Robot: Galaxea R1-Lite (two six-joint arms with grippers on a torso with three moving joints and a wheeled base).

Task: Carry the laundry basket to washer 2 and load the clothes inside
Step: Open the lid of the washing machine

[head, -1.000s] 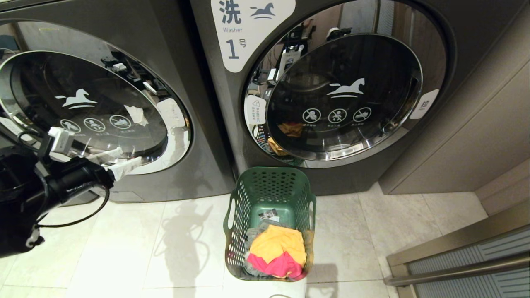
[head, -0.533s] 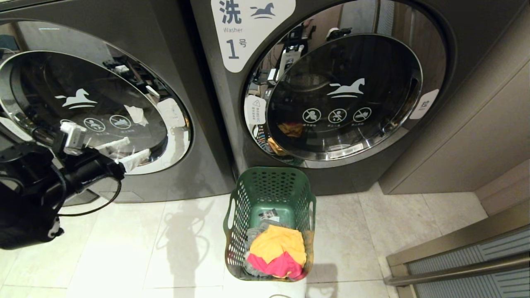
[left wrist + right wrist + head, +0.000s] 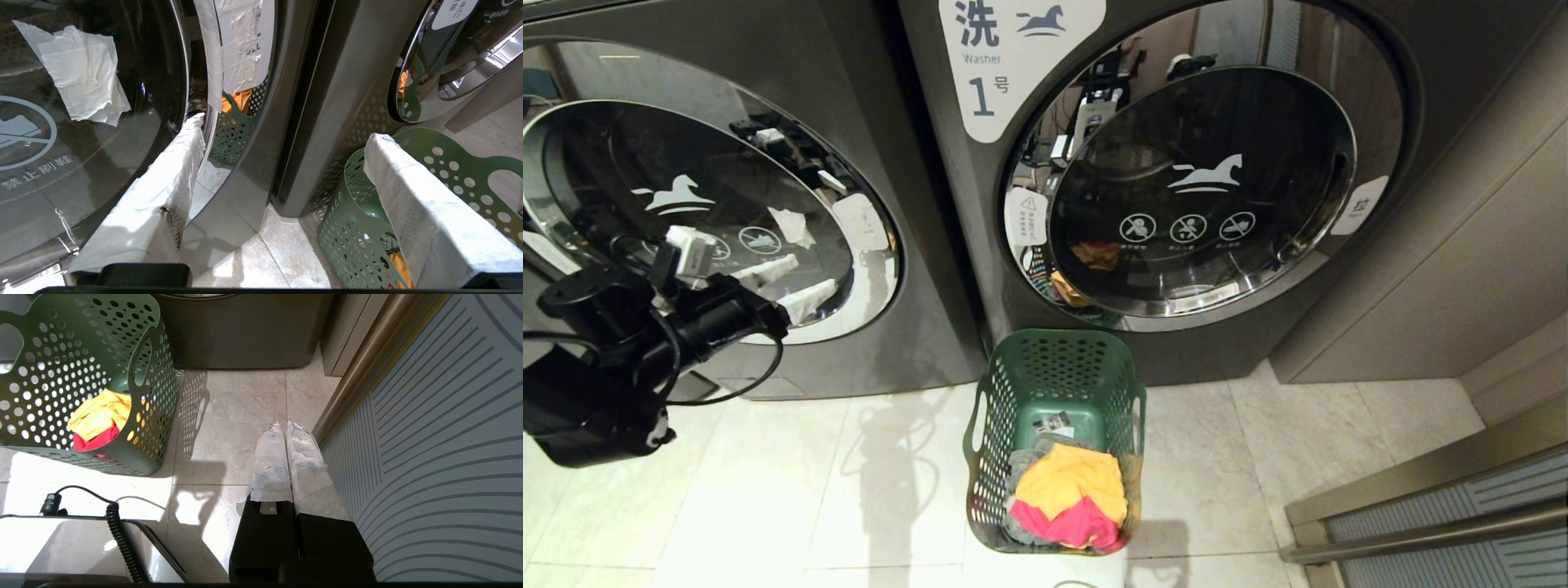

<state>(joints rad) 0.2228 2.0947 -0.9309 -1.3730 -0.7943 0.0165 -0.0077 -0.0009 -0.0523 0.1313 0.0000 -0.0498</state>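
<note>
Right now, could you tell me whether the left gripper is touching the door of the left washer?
Cannot tell. In the left wrist view one finger of the open left gripper lies right against the door's rim, but no gap or contact shows plainly; the head view only overlaps them.

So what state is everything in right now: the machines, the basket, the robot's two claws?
Left washer door: shut.
Washer 1 door: shut.
Laundry basket: upright on the floor, clothes inside.
Left gripper: open, empty, at the left washer door.
Right gripper: shut, empty, over the floor.
</note>
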